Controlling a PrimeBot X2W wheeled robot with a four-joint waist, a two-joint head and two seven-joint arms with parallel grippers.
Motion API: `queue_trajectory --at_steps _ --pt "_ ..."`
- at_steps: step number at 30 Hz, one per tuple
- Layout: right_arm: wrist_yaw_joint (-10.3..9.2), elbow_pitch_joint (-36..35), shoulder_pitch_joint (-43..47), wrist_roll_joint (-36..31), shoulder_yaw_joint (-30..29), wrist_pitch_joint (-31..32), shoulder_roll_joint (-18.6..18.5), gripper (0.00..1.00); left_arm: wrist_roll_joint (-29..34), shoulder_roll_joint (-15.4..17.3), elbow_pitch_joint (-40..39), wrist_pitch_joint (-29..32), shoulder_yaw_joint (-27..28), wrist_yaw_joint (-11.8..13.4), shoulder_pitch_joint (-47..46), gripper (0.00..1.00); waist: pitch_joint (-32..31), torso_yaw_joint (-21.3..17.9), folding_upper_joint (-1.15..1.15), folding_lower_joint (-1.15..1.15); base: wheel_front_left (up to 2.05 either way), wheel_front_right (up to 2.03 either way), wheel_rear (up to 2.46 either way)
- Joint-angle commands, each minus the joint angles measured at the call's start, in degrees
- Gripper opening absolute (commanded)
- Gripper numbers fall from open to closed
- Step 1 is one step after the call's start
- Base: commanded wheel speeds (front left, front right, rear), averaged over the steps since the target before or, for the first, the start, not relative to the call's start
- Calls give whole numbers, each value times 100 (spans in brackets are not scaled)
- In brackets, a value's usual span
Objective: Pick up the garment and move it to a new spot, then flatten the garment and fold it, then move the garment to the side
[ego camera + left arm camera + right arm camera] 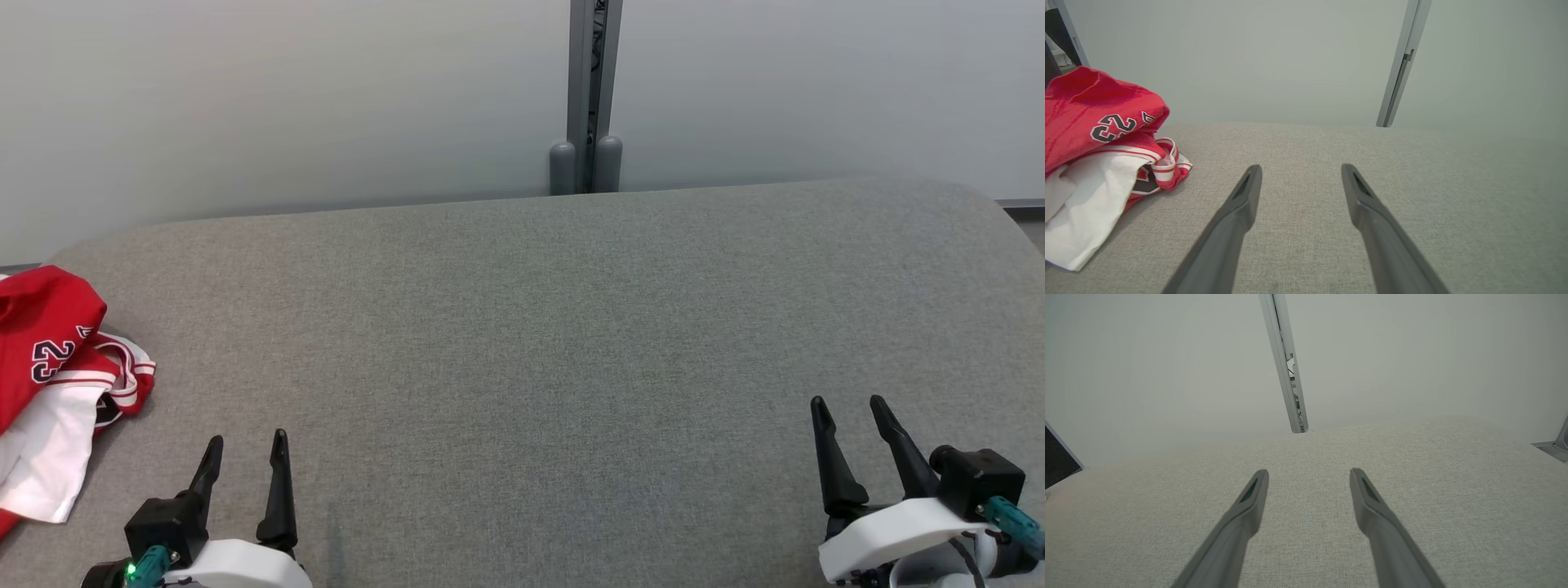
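With our left gripper (248,438) and right gripper (847,402) at the near edge, jaws spread and empty, we should swing the left one to the crumpled garment (49,355) at the left edge of the table (522,343) and pinch a thick upper fold, not the loose hem.

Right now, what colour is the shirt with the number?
Red with white parts, dark numbers; the shirt shows best in the left wrist view.
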Motion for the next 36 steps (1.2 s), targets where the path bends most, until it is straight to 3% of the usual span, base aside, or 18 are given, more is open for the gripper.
queue_trajectory --at_steps 1,19,27,31,36 --pt "10 8 -68 -133 -17 -62 -22 100 126 34 13 -51 12 29 11 100 -3 -1 0 0 0 0 0" --pt "11 102 -73 -903 -140 -256 29 100 774 37 84 -240 97 65 40 100 -13 -37 0 0 0 0 0" --pt "11 98 -38 -893 -172 -246 48 100 670 37 41 -234 47 93 45 100 -8 12 0 0 0 0 0" --pt "11 76 -35 -900 -126 -245 20 100 659 37 31 -233 38 92 -6 100 29 138 0 0 0 0 0" --pt "7 74 -33 -887 -41 -242 -36 100 624 35 68 -223 76 107 -130 100 74 584 0 0 0 0 0"
